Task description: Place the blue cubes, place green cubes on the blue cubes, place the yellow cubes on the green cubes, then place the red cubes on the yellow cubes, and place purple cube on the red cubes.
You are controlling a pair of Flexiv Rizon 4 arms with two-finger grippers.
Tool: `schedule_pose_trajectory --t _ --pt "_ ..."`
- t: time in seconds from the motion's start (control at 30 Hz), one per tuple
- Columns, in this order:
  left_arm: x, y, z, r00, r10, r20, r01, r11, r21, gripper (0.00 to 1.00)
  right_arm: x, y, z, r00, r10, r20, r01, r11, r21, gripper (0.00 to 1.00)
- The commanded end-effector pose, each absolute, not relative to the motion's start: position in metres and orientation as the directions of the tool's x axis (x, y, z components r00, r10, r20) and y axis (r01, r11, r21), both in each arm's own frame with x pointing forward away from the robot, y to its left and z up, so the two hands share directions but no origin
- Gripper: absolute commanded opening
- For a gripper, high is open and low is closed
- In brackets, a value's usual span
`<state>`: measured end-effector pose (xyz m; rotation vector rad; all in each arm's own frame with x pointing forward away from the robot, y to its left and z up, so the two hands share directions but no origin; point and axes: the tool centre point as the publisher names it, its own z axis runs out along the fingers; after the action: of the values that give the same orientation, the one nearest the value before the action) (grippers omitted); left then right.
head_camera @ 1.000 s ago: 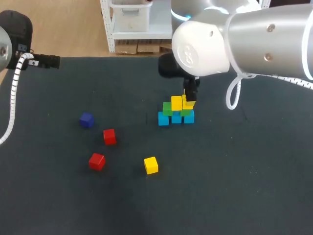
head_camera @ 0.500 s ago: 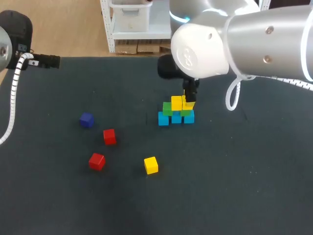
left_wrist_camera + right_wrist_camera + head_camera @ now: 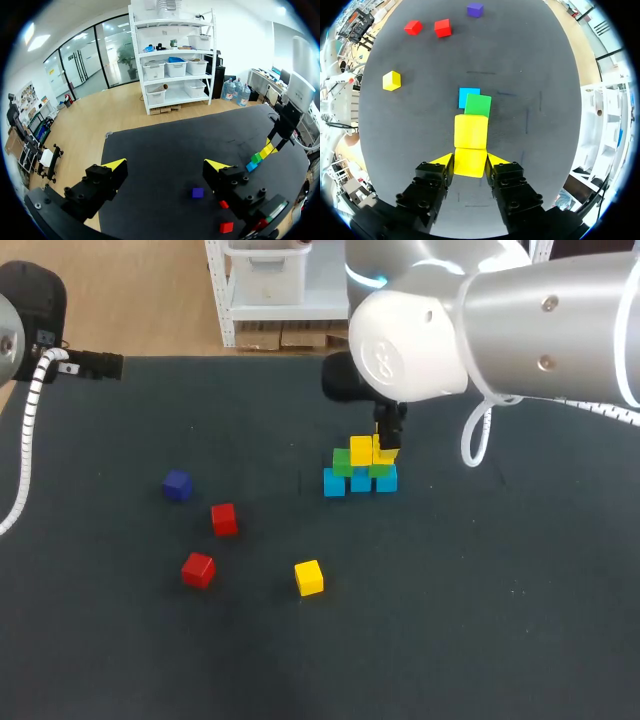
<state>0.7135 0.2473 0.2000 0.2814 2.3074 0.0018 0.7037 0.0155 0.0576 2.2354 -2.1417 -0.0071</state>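
Your right tool (image 3: pixel 470 160) is staying clenched on the yellow cube (image 3: pixel 470 165), barely shifting over the green cubes (image 3: pixel 343 463); you are still awaiting release. Left tool (image 3: pixel 165 167) is hanging released.

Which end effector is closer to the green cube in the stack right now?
Right. The right end effector grips a yellow cube close to the green cube; the left end effector is far across the table.
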Motion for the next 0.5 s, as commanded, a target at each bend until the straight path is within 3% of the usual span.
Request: schedule_pose_trajectory --t 0.03,0.13,0.5 --pt "0.7144 0.2488 0.2003 -0.661 0.205 -0.722 0.209 0.974 0.086 1.00 0.7018 0.0146 0.0574 0.043 -0.999 0.027 -0.999 -0.042 0.031 0.43" --pt "0.7144 0.2488 0.2003 -0.661 0.205 -0.722 0.209 0.974 0.086 1.00 0.7017 0.0148 0.0574 0.044 -0.999 0.027 -0.999 -0.043 0.031 0.49" --pt "0.7144 0.2488 0.2003 -0.661 0.205 -0.722 0.209 0.974 0.086 1.00 0.7052 0.0109 0.0606 0.029 -0.999 0.021 -0.999 -0.029 0.023 0.54"
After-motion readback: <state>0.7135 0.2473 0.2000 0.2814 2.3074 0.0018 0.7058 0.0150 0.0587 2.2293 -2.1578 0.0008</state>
